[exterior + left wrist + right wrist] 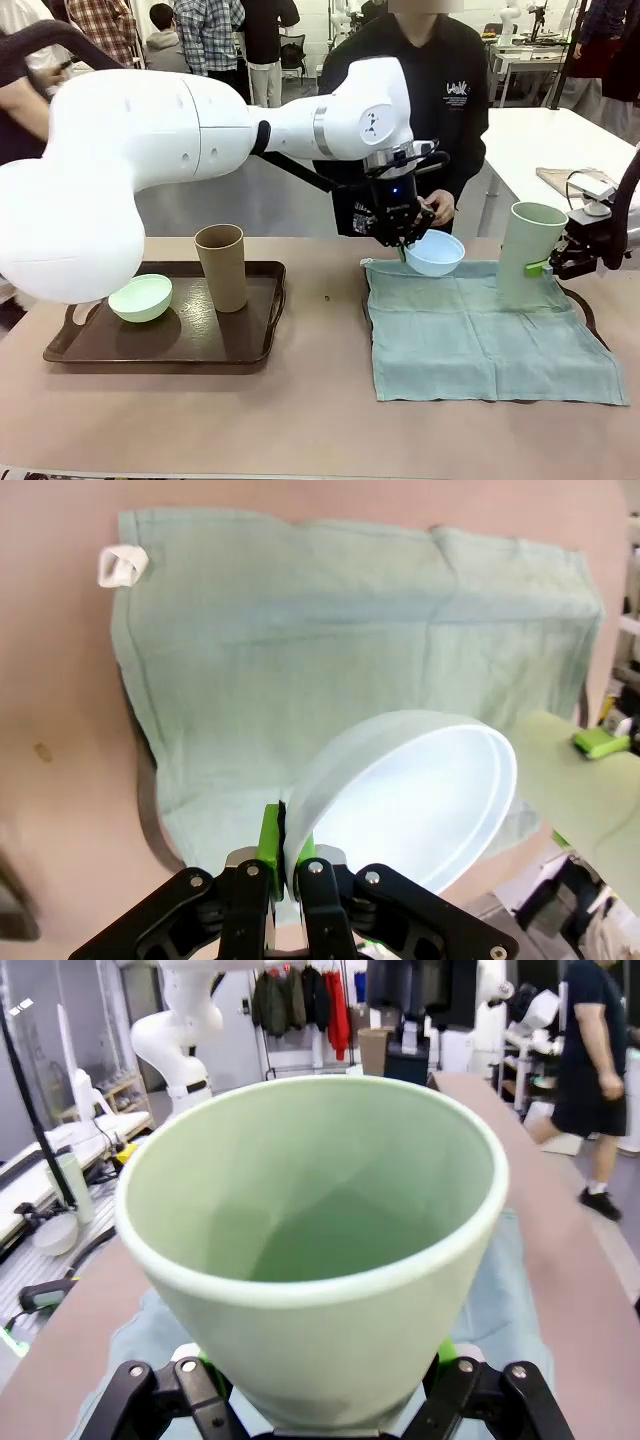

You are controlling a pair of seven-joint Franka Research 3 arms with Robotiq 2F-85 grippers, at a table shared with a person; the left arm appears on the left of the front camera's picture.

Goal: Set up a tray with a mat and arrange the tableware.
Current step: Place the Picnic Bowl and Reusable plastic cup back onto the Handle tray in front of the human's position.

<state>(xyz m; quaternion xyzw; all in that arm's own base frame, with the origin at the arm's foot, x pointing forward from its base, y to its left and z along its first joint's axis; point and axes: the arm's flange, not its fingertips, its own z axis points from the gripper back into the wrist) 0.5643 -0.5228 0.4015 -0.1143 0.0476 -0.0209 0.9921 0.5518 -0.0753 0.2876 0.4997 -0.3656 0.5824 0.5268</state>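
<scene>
My left gripper (pixel 405 238) reaches across the middle, shut on the rim of the light blue bowl (pixel 436 254), which hangs tilted just above the mat's far edge. The left wrist view shows its fingers (pixel 268 852) pinching the bowl (pixel 420 800) wall over the teal mat (pixel 330 630). The mat (pixel 480 335) covers the right tray (pixel 592 312). My right gripper (pixel 553 266) is shut on the pale green cup (pixel 529 254), which leans slightly at the mat's far right. In the right wrist view, the cup (pixel 320 1260) sits between the jaws of the right gripper (pixel 320 1405).
A brown tray (pixel 70 350) at the left holds a pale green bowl (pixel 140 298) and a brown cup (pixel 222 267). A person in black stands at the far side, one hand (pixel 441 208) just behind the blue bowl. Bare table lies between the trays.
</scene>
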